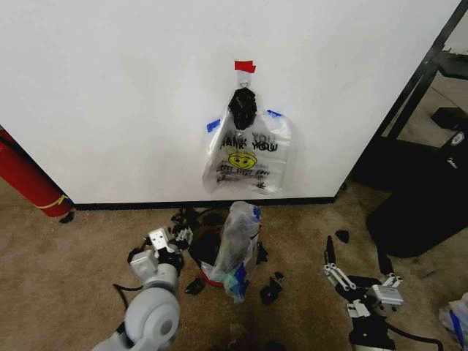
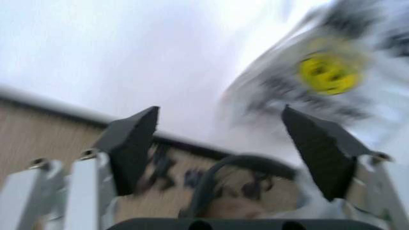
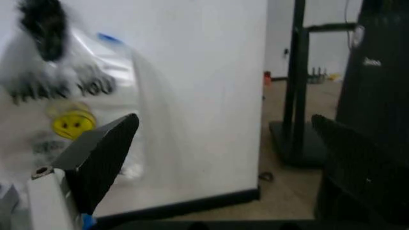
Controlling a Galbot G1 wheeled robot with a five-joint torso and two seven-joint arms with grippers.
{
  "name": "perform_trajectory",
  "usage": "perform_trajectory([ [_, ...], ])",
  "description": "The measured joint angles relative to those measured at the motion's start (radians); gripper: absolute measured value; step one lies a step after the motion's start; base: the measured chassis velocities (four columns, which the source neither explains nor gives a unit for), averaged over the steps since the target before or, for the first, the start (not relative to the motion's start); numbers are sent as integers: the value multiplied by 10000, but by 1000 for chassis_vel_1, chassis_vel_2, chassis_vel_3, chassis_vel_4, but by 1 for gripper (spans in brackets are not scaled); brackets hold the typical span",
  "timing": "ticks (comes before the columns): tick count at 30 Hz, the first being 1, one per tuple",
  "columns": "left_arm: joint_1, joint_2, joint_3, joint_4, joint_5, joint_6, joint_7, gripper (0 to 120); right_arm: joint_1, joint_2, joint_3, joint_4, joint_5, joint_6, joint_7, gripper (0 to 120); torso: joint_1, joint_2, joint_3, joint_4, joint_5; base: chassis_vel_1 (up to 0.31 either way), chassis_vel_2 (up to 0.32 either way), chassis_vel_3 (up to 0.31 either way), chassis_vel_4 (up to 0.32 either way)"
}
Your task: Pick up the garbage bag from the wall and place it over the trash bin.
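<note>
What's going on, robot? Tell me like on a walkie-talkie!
Both claws open: left claw by the bin, right claw high over the carpet. One bag draped on the bin; bunch of bags hangs on the wall. Nothing in the way.

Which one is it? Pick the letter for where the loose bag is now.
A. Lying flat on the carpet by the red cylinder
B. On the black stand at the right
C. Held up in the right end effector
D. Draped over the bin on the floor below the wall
D: the bag is bunched over the bin below the wall; both end effectors, left and right, are open and empty.
</note>
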Motion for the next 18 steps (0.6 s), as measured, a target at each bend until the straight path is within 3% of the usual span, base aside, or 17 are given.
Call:
perform_trajectory([
  [6,-3,889,673,-421,1091,-33,1296,99,300,-41,229,-35,217,-1027,482,100,0,0,0,-3,0,0,0,0,0],
  [9,-206,1197,1046,-585,1181,269,1830,100,426,16,335,-64,276,-1504,619,100,0,0,0,-1,0,0,0,0,0],
  [14,-2267,2002,2828,-168,865,1485,2582,98,659,132,347,-482,149,-2099,949,100,0,-1,1,-2,-1,0,0,0,0],
  [18,-3960,2117,4142,5,-81,2214,2473,98,694,312,402,-512,135,-2449,1076,100,1,0,1,-7,0,0,0,0,0],
])
